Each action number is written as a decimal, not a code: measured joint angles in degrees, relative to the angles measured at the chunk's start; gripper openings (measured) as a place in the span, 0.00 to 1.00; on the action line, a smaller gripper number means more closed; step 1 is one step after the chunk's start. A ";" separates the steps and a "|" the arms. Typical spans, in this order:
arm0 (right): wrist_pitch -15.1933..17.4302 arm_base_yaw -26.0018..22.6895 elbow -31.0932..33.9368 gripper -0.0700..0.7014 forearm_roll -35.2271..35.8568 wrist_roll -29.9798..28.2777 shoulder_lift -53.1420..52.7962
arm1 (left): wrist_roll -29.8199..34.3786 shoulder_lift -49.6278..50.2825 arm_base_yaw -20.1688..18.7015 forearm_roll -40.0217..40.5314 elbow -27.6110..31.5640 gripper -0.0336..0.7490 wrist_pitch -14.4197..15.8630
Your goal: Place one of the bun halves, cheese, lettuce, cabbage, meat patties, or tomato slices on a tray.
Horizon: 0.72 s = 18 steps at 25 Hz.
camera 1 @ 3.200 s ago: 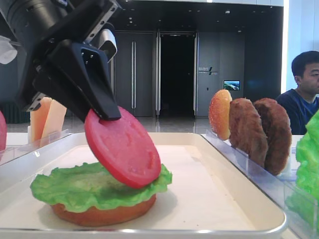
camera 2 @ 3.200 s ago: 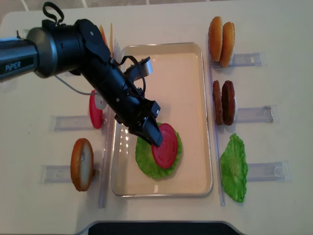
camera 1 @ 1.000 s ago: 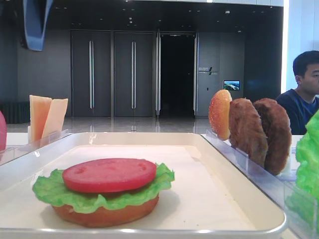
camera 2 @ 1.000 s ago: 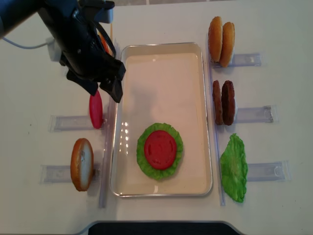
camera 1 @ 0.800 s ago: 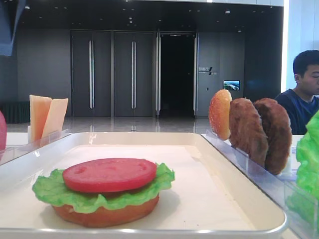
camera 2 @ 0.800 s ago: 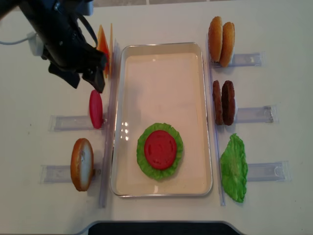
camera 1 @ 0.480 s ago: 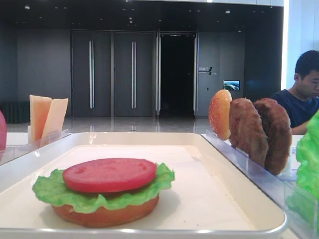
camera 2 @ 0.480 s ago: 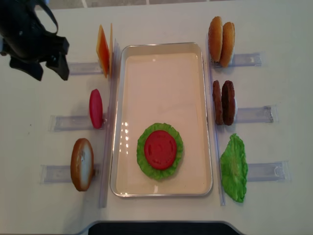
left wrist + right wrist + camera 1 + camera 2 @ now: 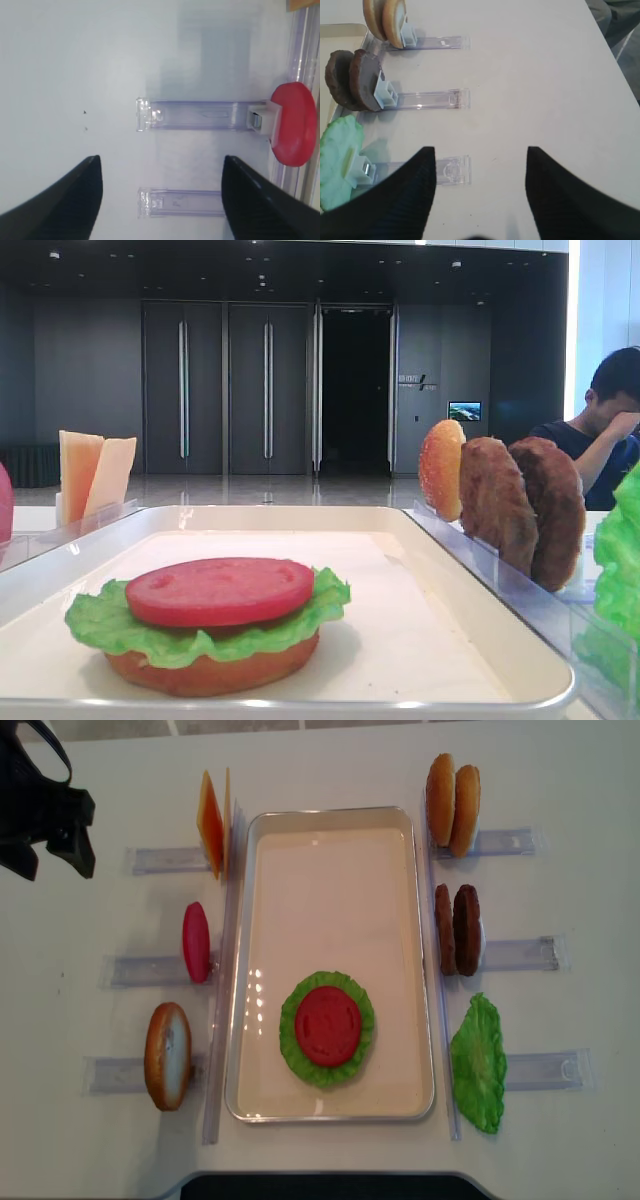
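On the white tray (image 9: pixel 330 818) lies a stack: a bun half (image 9: pixel 210 672) at the bottom, ruffled lettuce (image 9: pixel 290 1045) on it, and a tomato slice (image 9: pixel 328 1026) flat on top. Nothing touches the stack. My left gripper (image 9: pixel 52 868) is open and empty at the far left of the table, over bare tabletop beside a clear rack (image 9: pixel 200 114). My right gripper (image 9: pixel 481 150) is open and empty, right of the racks that hold the meat patties (image 9: pixel 352 80) and a lettuce leaf (image 9: pixel 337 160). Cabbage is out of view.
Left of the tray, racks hold cheese (image 9: pixel 212 825), another tomato slice (image 9: pixel 196 942) and a bun half (image 9: pixel 167 1055). To its right stand two bun halves (image 9: pixel 452 790), the patties (image 9: pixel 457 930) and the lettuce leaf (image 9: pixel 478 1063). A person (image 9: pixel 610 420) sits beyond the table.
My left gripper let go of the tomato slice on the lettuce, then pulled up and away to the table's far left. The stack has not moved since.
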 joint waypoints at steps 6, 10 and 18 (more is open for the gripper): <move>0.00 0.00 0.00 0.62 0.06 0.00 0.00 | 0.00 -7.11 0.00 -4.68 1.81 0.77 0.11; 0.00 0.00 0.00 0.62 0.00 0.00 0.00 | 0.38 -14.40 0.00 -5.42 6.04 0.77 0.37; 0.00 0.00 0.00 0.62 0.06 0.00 0.00 | 1.42 -33.96 0.00 -5.49 17.82 0.77 1.20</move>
